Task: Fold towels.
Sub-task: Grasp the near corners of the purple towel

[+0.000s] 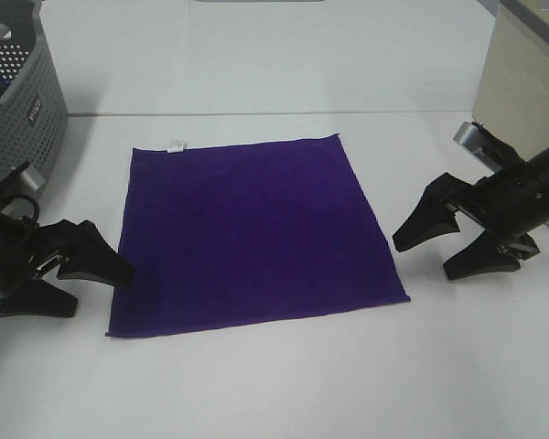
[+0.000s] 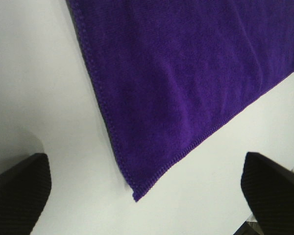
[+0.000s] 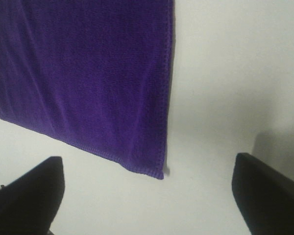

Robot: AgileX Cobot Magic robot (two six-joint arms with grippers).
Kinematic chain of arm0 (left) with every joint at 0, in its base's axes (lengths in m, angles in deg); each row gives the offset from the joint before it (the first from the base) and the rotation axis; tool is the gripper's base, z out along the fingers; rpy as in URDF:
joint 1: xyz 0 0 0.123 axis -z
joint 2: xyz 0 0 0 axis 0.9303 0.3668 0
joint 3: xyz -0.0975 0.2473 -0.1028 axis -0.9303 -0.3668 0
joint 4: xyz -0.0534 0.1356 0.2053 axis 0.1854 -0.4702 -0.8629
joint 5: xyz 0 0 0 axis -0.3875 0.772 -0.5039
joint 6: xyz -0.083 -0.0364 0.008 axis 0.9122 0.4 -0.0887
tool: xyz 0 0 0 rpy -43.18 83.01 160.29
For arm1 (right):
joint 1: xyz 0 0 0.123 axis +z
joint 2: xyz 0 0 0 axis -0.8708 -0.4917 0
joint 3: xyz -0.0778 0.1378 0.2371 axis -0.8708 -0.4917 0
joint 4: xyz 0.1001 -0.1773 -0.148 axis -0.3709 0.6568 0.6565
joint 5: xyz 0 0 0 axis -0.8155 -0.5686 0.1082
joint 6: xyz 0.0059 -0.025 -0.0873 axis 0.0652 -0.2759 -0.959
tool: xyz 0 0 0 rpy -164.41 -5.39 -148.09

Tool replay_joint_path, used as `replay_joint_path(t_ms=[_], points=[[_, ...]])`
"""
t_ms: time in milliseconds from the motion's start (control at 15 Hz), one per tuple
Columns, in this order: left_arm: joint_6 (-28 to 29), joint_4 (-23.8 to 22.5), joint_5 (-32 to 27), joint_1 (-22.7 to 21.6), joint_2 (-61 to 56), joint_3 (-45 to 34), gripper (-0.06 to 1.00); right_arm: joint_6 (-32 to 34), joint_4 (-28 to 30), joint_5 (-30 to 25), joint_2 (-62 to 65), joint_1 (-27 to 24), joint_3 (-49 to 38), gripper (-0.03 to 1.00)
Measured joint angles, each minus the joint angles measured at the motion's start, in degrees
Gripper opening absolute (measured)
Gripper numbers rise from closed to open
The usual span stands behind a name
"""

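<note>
A purple towel [image 1: 252, 233] is spread flat on a white table [image 1: 274, 393]. The left gripper [image 1: 104, 292] and right gripper [image 1: 421, 259] are seen wide open, one placed beside each near corner of the cloth.

Matte black left arm [image 1: 7, 240] and right arm [image 1: 531, 187], wedge-shaped fingers [image 1: 96, 258], finely ribbed pads [image 2: 19, 191], perhaps a silver wrist fitting [image 1: 474, 137].

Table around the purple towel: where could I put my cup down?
Bare table lies in front of the towel, and behind it between the basket and beige box. The towel's near corners are crowded by the left pincer and right pincer.
</note>
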Motion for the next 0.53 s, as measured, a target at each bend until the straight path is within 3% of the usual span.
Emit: replay_joint_path(t_ms=[267,533], points=[[0.17,0.00,0.00,0.00,0.00,0.00,0.99,0.69,0.06,0.86,-2.23,0.57,0.23,0.88],[1.78,-0.29,0.40,0.00,0.06,0.00,0.95,5.96,4.30,2.41,-2.58,6.65,0.97,0.86]])
